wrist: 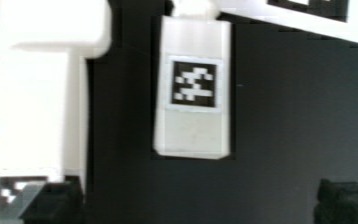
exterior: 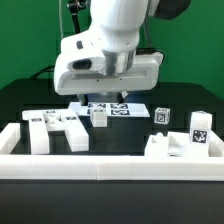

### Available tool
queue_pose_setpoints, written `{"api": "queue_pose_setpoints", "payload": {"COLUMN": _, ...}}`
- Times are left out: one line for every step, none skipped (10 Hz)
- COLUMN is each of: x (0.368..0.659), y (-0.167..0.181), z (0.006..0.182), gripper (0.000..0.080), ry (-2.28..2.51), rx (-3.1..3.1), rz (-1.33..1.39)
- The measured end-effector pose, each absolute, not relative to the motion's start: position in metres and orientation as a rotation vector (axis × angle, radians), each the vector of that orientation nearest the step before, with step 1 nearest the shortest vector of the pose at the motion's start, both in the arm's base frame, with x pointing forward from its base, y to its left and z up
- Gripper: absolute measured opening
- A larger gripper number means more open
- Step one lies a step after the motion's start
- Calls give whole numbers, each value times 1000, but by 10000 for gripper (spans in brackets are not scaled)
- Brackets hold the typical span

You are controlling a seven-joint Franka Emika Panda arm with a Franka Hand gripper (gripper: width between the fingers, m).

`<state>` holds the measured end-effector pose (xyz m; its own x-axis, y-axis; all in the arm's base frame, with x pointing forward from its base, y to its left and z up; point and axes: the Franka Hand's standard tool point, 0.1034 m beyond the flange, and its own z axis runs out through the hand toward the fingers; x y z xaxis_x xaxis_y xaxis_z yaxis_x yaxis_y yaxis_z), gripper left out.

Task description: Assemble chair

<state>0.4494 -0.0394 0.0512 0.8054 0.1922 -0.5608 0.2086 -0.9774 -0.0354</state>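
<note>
The chair is still loose white tagged pieces on the black table. A small white bar [exterior: 100, 117] lies just under my gripper [exterior: 105, 97]. In the wrist view this bar [wrist: 197, 90] shows one square tag and lies lengthwise between and ahead of my open gripper [wrist: 197, 205]. Both dark fingertips [wrist: 48, 200] stand wide apart and hold nothing. A larger blocky piece [exterior: 55, 131] lies to the exterior view's left and also shows in the wrist view [wrist: 43, 90]. More pieces [exterior: 180, 146] sit at the exterior view's right.
The marker board [exterior: 125, 108] lies flat behind the bar. A small tagged cube [exterior: 162, 116] and an upright tagged block [exterior: 200, 127] stand at the exterior view's right. The long white border wall [exterior: 110, 166] runs along the front.
</note>
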Motion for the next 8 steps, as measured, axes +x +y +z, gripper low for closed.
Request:
{"api": "queue_pose_setpoints", "payload": {"x": 443, "y": -38, "z": 52, "gripper": 649, "ry": 322, "rx": 2922, "rz": -1043}}
{"api": "queue_pose_setpoints", "payload": {"x": 443, "y": -38, "z": 50, "gripper": 649, "ry": 315, "rx": 2884, "rz": -1145}}
{"api": "queue_pose_setpoints", "payload": {"x": 443, "y": -37, "z": 47, "gripper": 649, "ry": 308, "rx": 2843, "rz": -1243}}
{"api": "queue_pose_setpoints", "payload": {"x": 441, "y": -39, "z": 42, "gripper": 649, "ry": 298, "rx": 2816, "rz": -1300}}
{"api": "queue_pose_setpoints", "payload": {"x": 435, "y": -41, "z": 40, "gripper": 649, "ry": 298, "rx": 2765, "rz": -1389}}
{"api": "queue_pose_setpoints", "payload": {"x": 433, "y": -42, "z": 38, "gripper": 649, "ry": 296, "rx": 2717, "rz": -1460}}
{"api": "queue_pose_setpoints", "payload": {"x": 437, "y": -44, "z": 34, "gripper": 649, "ry": 296, "rx": 2722, "rz": -1442}}
{"api": "queue_pose_setpoints", "payload": {"x": 436, "y": -45, "z": 33, "gripper": 649, "ry": 290, "rx": 2722, "rz": -1442}}
